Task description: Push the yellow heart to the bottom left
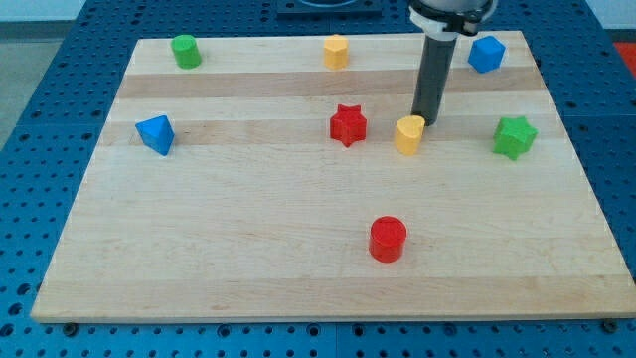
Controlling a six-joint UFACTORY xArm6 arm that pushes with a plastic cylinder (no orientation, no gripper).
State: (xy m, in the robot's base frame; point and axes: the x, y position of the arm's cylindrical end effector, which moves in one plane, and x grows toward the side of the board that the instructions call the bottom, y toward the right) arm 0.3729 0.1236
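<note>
the yellow heart (408, 134) sat a little right of the worktop's middle, touching or all but touching my tip (426, 122), which stood just behind it on its upper-right side. there was no pincer on this arm, only the straight dark rod, so there was nothing to be spread or pressed together. to my judgement the approach was done and the pushing step was at its very start, since the heart was still far from the bottom left corner of the worktop (89, 288). the tip was already on the proper side, so the next move called for a long slide down and toward the view's left, keeping the contact centred so the heart did not slip off round the rod. the red star (348, 125) lay near, to the left of the tip at about the same level, and a push aimed too flat could have struck it. the red cylinder (388, 240) stood well below the tip and slightly left, close to a steep line. between those two the wood looked open all the way to the corner. the blue block (156, 134) was far to the left, well above that path.
</note>
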